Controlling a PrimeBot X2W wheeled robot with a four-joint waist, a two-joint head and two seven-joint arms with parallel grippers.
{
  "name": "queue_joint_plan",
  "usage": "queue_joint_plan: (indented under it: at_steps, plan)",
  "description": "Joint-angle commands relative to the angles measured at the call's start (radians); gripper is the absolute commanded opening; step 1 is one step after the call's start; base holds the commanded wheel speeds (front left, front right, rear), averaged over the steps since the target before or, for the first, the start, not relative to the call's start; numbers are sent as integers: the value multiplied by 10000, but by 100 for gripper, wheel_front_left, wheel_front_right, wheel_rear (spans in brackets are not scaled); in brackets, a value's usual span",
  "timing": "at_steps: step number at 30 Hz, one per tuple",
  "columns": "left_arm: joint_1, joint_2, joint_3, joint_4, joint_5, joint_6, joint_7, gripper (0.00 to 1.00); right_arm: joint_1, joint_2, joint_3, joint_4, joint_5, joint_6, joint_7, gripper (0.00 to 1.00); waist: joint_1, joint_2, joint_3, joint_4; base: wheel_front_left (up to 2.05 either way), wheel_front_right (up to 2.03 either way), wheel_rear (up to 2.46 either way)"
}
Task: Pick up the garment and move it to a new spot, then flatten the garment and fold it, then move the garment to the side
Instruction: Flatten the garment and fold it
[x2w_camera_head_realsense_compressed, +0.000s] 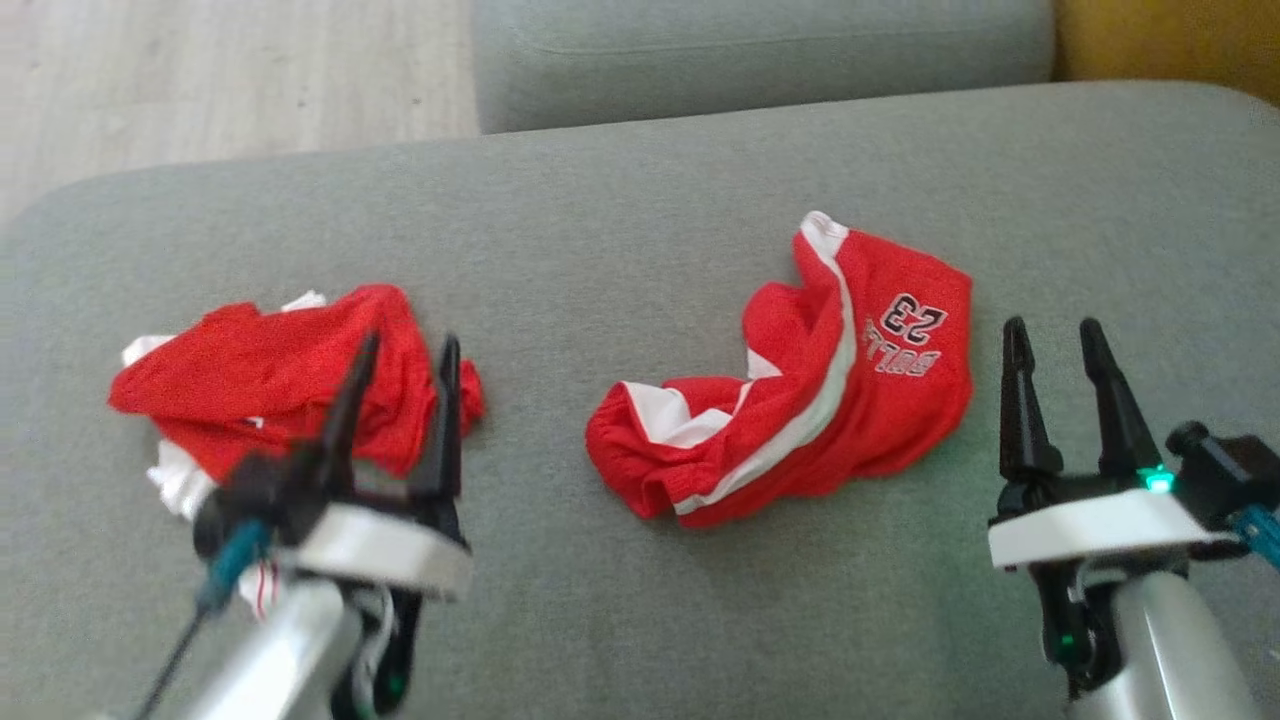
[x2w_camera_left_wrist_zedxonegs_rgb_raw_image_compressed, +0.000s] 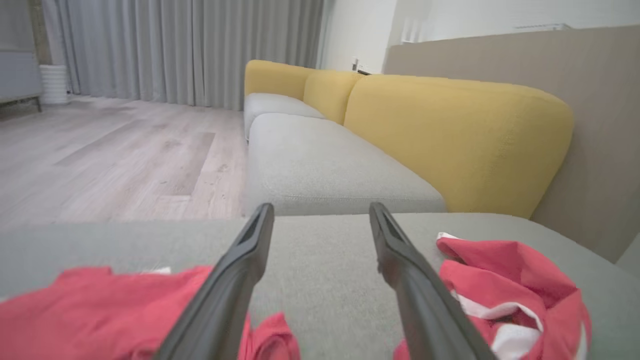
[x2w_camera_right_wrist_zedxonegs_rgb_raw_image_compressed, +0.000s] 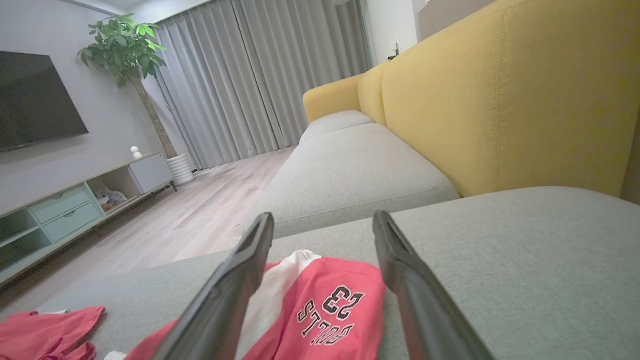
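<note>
A crumpled red and white garment (x2w_camera_head_realsense_compressed: 270, 370) lies on the left of the grey sofa seat (x2w_camera_head_realsense_compressed: 640, 200). My left gripper (x2w_camera_head_realsense_compressed: 411, 343) hovers over its right edge, open, with nothing between its fingers. In the left wrist view the open left gripper (x2w_camera_left_wrist_zedxonegs_rgb_raw_image_compressed: 321, 207) has this garment (x2w_camera_left_wrist_zedxonegs_rgb_raw_image_compressed: 100, 305) low on the left. A second red garment (x2w_camera_head_realsense_compressed: 800, 400), with a white stripe and "23" print, lies bunched at the middle right. My right gripper (x2w_camera_head_realsense_compressed: 1052, 328) stands open just right of it, apart from the cloth. The right wrist view shows the open right gripper (x2w_camera_right_wrist_zedxonegs_rgb_raw_image_compressed: 323, 216) above the printed cloth (x2w_camera_right_wrist_zedxonegs_rgb_raw_image_compressed: 325, 305).
Another grey seat cushion (x2w_camera_left_wrist_zedxonegs_rgb_raw_image_compressed: 320, 165) adjoins at the far side, with yellow backrests (x2w_camera_left_wrist_zedxonegs_rgb_raw_image_compressed: 450, 135) along the right. Wooden floor (x2w_camera_head_realsense_compressed: 200, 80) lies beyond the seat's far left edge. A TV stand (x2w_camera_right_wrist_zedxonegs_rgb_raw_image_compressed: 75, 205) and potted plant (x2w_camera_right_wrist_zedxonegs_rgb_raw_image_compressed: 125, 45) stand across the room.
</note>
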Motion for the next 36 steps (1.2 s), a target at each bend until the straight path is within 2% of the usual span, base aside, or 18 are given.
queue_joint_plan:
  at_steps: [1, 4, 8, 9, 12, 15, 19, 25, 36]
  plan:
    - [212, -2, 736, -516, 234, 18, -88, 100, -48, -3, 161, -400, -71, -17, 17, 100, 1, -1, -92, 202, 0, 0, 0]
    - [1229, -506, 1468, -1052, 776, -196, -89, 100, 172, -3, 88, -508, -71, -17, 97, 100, 1, -1, -134, 347, 0, 0, 0]
    - [1605, -898, 1790, -1080, 1441, -774, -90, 100, 236, -3, 145, -635, -91, -17, 238, 100, 1, -1, -178, 394, 0, 0, 0]
    - [1558, -1000, 1657, -976, 1683, -1139, -90, 100, 204, -3, 180, -681, -103, -17, 296, 100, 1, -1, -199, 353, 0, 0, 0]
    - [1491, -1064, 986, -663, 1799, -1836, 120, 100, 154, -3, 211, -715, -85, -17, 327, 100, 1, -1, -203, 218, 0, 0, 0]
    - [1436, -1129, 235, -403, 1885, -2344, 774, 100, 175, -3, 226, -702, -60, -17, 312, 100, 1, -1, -152, 80, 0, 0, 0]
    - [1503, -1428, -258, -68, 1507, -2656, 1612, 100, 175, -3, 303, -649, -36, -17, 268, 100, 1, -1, -18, -130, 0, 0, 0]
    - [1265, -1799, -495, 446, 1056, -2891, 2195, 100, 25, -3, 355, -625, -58, -17, 231, 100, 1, -1, 254, -448, 0, 0, 0]
    - [781, -2198, -365, 1059, 637, -3068, 1983, 100, -121, -3, 349, -552, -76, -17, 183, 100, 1, -1, 564, -844, 0, 0, 0]
